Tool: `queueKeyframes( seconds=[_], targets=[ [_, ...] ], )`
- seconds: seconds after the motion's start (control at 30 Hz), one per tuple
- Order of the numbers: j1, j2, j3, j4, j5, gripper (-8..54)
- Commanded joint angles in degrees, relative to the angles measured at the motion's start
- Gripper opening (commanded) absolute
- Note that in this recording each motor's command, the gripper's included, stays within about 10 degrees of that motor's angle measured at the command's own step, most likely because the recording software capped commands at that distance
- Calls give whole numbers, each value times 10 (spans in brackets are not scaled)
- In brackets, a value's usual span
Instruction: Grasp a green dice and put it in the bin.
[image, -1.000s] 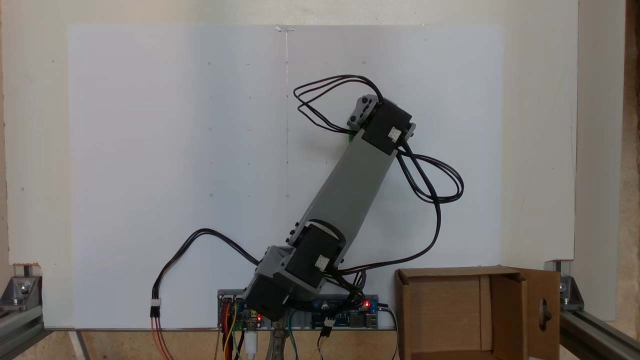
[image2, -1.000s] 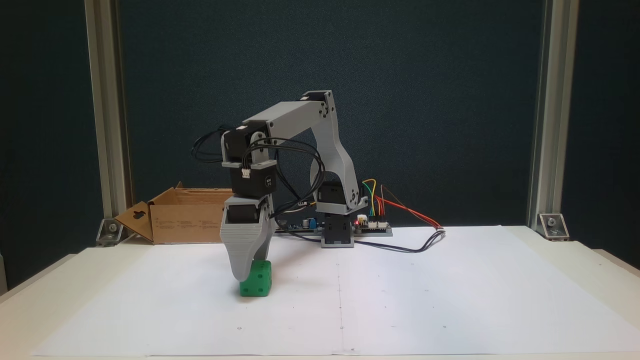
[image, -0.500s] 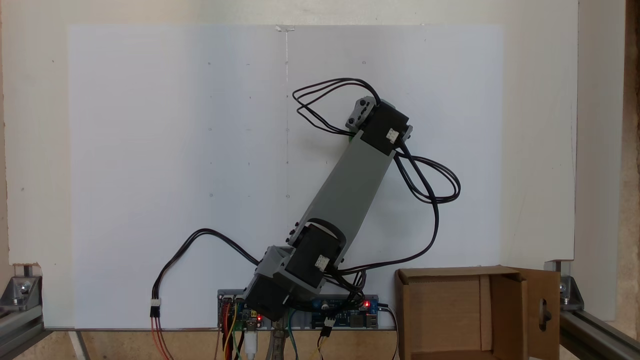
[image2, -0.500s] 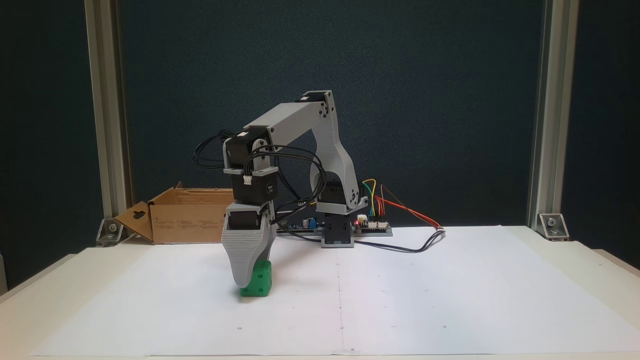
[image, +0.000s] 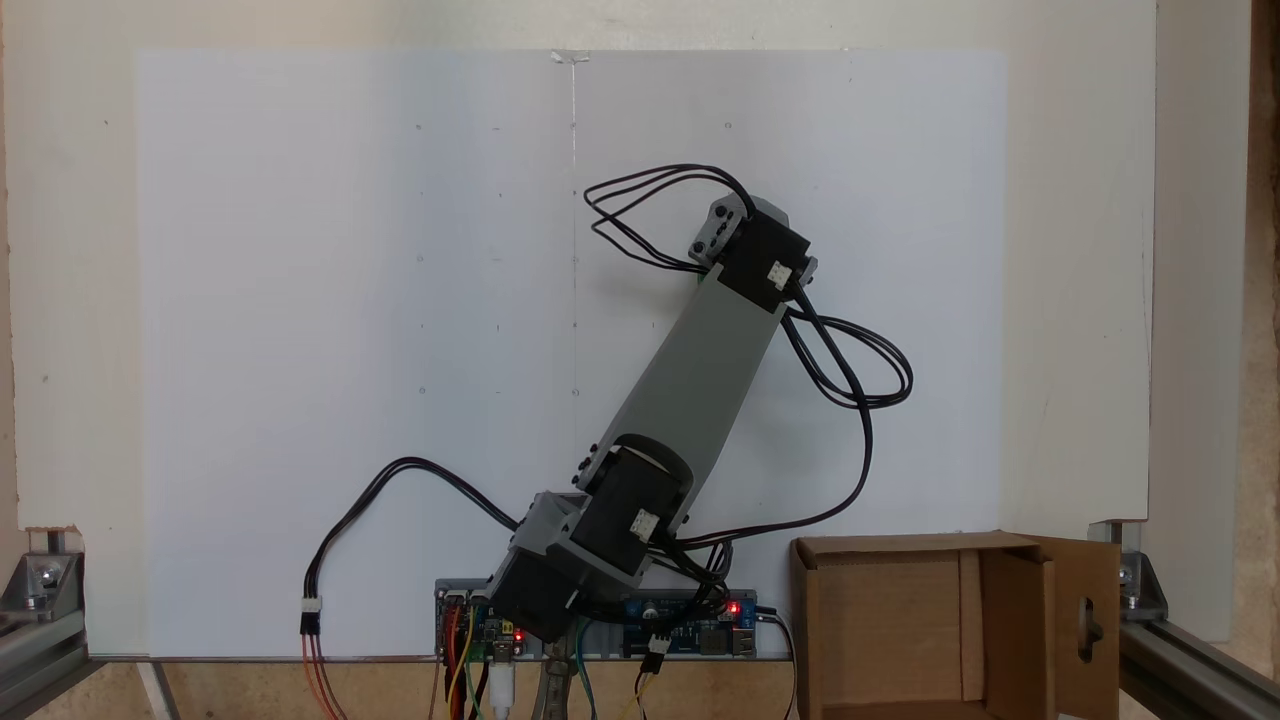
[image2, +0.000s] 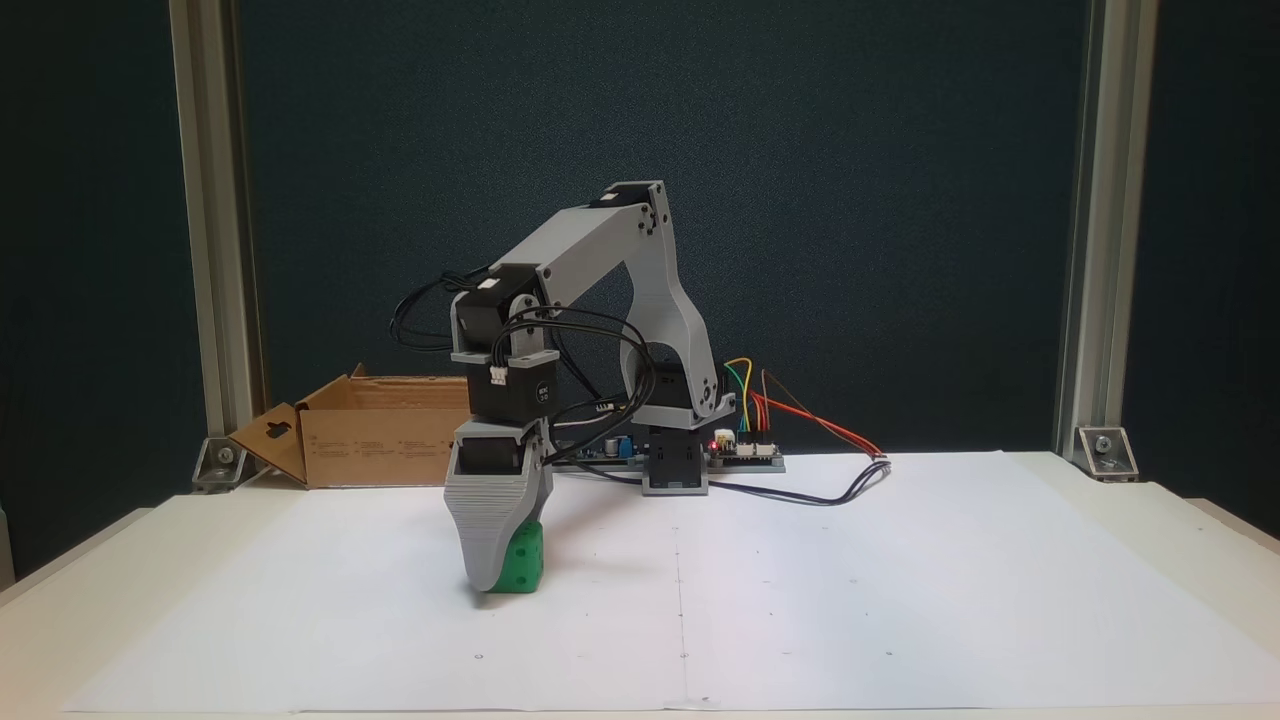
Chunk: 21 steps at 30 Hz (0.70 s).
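Reaching: down over the green dice (image2: 524, 563), gripper (image2: 497, 580) lowered to the white paper sheet (image2: 850, 590) in a fixed view from the front.
Gripper: one broad grey jaw seen face-on, covering the left part of the dice; the other jaw lying behind it, so spread or pinching cannot be told.
Dice: resting on the paper, left of the sheet's centre crease, pips visible on its right face; a thin green sliver (image: 703, 276) peeking out beside the wrist in a fixed view from above.
Bin: brown cardboard box (image2: 385, 432) at the far left of the worktop (image2: 1160, 505) in the front view, well apart from the dice, one flap with a keyhole cut-out folded outward; seen from above at the lower right (image: 905, 640), open-topped, just beside the arm's base.
Arm: grey upper link (image: 695, 385) angled up and to the right from the base in the view from above; elbow raised and wrist turned straight down in the front view.
Cables: black loops (image: 860, 365) hanging off the wrist motor; coloured jumper wires (image2: 790, 405) running to the controller board (image2: 745, 452) right of the base, a red light lit on it.
Surroundings: aluminium frame posts (image2: 1085, 240) at both sides, dark backdrop behind.
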Motion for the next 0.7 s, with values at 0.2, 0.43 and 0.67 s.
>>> queueKeyframes(
  seconds=[0.2, 0.43, 0.67],
  targets=[
    [0, -5, 4, -35, -36, 426],
    [0, -6, 8, -36, -37, 380],
    [0, -6, 16, -44, -38, 286]
  ],
)
